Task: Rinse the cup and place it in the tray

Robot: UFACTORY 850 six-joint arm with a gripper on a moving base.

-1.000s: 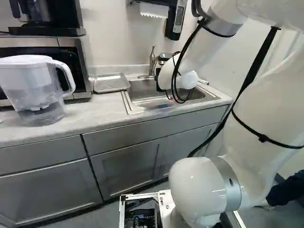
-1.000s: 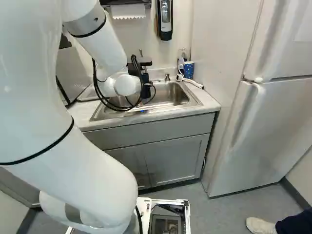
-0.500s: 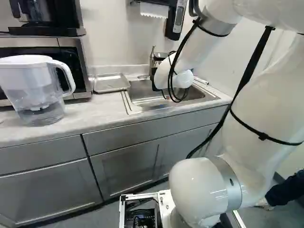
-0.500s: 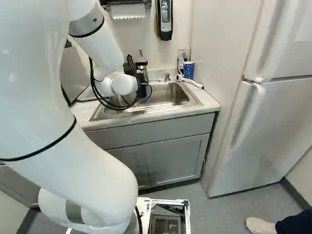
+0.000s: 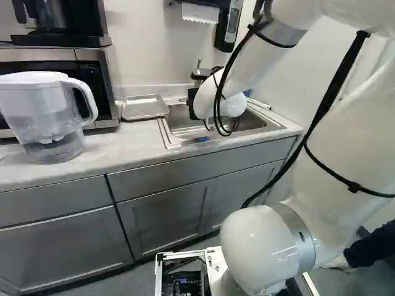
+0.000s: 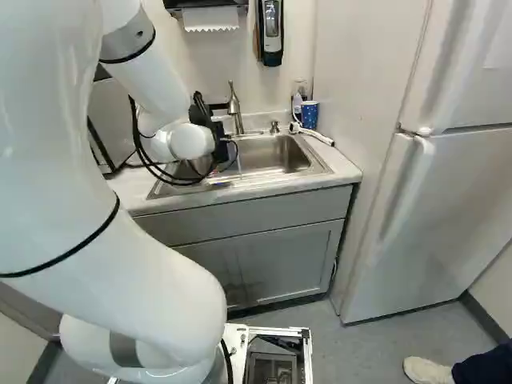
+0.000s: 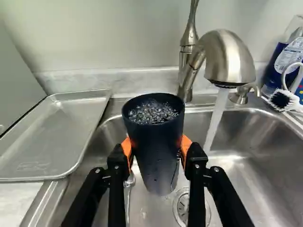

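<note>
Leftward in both base views, the arm (image 6: 152,84) has swung, its held cup going along; the base hasn't moved. The hand (image 7: 157,144) clasps the cup (image 7: 154,165) from both sides, upright over the sink (image 7: 265,165), brimming with bubbly water, just beside the tap's stream (image 7: 215,120). Carried toward the tray (image 7: 47,137) unemptied, it could slosh onto the counter (image 5: 123,145); wet pads might let it slip. The forearm slants down, wrist low.

Arm (image 5: 342,148) arched forward — gripper (image 6: 205,120) clamped, fingers (image 7: 115,176) apart.

The claw (image 6: 218,146) has carried the cup (image 7: 158,156) toward the tray (image 7: 57,130), baring more of the faucet (image 6: 234,104) in the right base view.
</note>
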